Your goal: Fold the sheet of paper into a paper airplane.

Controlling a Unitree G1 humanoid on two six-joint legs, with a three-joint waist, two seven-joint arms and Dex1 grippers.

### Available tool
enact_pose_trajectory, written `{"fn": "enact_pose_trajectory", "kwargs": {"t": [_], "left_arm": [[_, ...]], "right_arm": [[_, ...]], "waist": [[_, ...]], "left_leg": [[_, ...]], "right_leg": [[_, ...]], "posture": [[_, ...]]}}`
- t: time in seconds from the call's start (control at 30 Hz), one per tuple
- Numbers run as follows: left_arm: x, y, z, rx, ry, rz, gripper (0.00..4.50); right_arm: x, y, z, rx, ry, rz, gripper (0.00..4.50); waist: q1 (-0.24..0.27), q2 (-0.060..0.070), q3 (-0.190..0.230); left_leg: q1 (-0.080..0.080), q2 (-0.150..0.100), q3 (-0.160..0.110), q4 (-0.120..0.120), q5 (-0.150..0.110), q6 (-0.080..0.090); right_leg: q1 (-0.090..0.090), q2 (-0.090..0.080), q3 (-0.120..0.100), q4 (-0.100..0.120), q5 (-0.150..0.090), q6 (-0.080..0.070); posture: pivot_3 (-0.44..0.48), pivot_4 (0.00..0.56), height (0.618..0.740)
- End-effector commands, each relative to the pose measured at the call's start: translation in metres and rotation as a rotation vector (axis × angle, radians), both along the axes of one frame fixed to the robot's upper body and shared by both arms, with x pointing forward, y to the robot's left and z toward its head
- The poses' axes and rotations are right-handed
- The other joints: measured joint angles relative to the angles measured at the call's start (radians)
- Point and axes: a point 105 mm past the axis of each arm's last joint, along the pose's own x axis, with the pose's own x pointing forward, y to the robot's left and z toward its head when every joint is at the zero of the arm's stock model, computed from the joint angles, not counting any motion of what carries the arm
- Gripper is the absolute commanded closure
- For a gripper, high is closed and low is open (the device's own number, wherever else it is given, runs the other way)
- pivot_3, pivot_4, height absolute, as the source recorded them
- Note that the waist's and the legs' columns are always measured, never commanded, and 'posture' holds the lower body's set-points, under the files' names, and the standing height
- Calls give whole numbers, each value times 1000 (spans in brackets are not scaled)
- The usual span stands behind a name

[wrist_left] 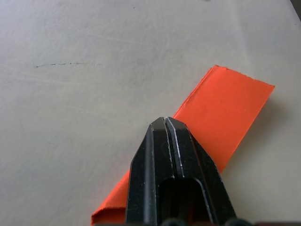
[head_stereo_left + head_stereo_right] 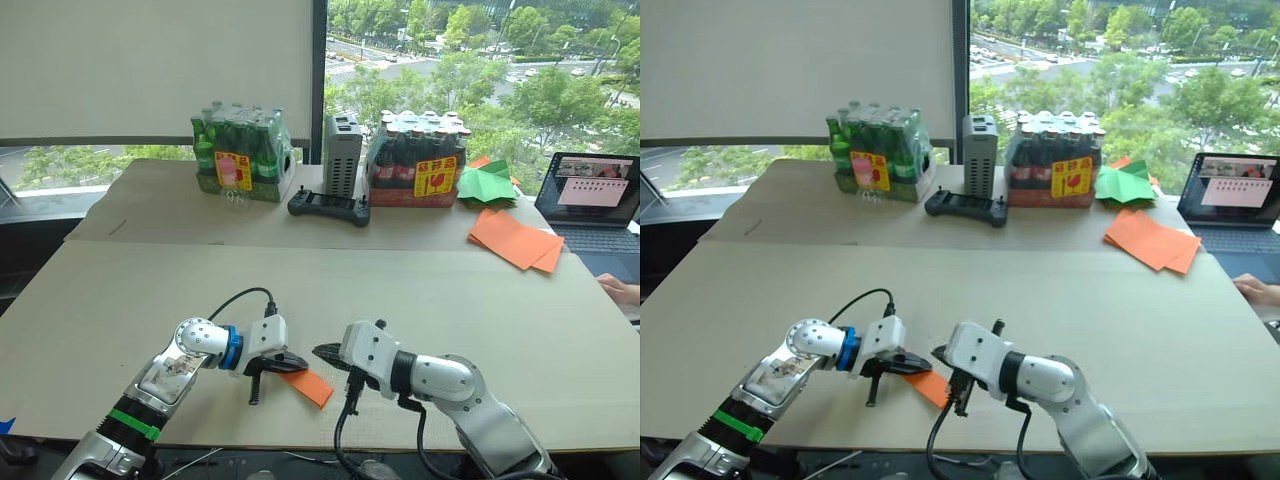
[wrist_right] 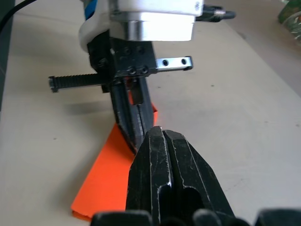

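**Both grippers closed over a folded orange strip near the table's front edge**

Left gripper (image 2: 290,362) and right gripper (image 2: 328,352) meet nose to nose in the head camera's view, low over the table (image 2: 300,280) near its front edge. Between and under them lies the sheet of paper (image 2: 310,386), already folded down to a narrow orange strip, flat on the surface. Farther back sit two packs of bottles (image 2: 243,153), a black controller (image 2: 329,207), a pile of orange sheets (image 2: 515,240) and green paper shapes (image 2: 486,184), all well apart from the work. A laptop (image 2: 590,195) stands at the right.

From the left wrist, that gripper's fingers are pressed together with no gap, their tips resting on or just above the strip; I can't tell whether any paper is pinched between them. The strip runs out beyond the tips to a squared end.

From the right wrist, its own fingers are likewise closed, and the left gripper stands straight ahead, tips down on the orange paper.

My guess is this piece is very light, thin and slick on the smooth board, stiffer along its creases. It would slide or spring open easily, so pinning it mid-strip and taking a loose edge looks wisest.
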Motion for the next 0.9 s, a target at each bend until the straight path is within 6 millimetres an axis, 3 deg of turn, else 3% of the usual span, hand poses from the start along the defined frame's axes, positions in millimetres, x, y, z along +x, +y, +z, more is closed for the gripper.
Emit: {"fn": "enact_pose_trajectory", "kwargs": {"t": [0.03,0.37,0.9], "left_arm": [[-3,7,-17,69,53,17,4500],[-3,17,-21,95,62,42,4500],[10,58,-34,220,19,103,4500]], "right_arm": [[-1,0,-12,-42,12,6,4475],[-6,-16,-54,-210,166,-1,4475],[-2,-17,-54,-231,153,-31,4475]], "waist": [[0,0,0],[-1,0,0],[-23,3,-3]], "left_leg": [[0,0,0,0,0,0],[0,0,0,0,0,0],[3,1,0,0,0,0]], "right_leg": [[0,0,0,0,0,0],[0,0,0,0,0,0],[2,1,0,1,0,0]], "posture": [[0,150,733],[0,150,733],[0,150,733]]}}
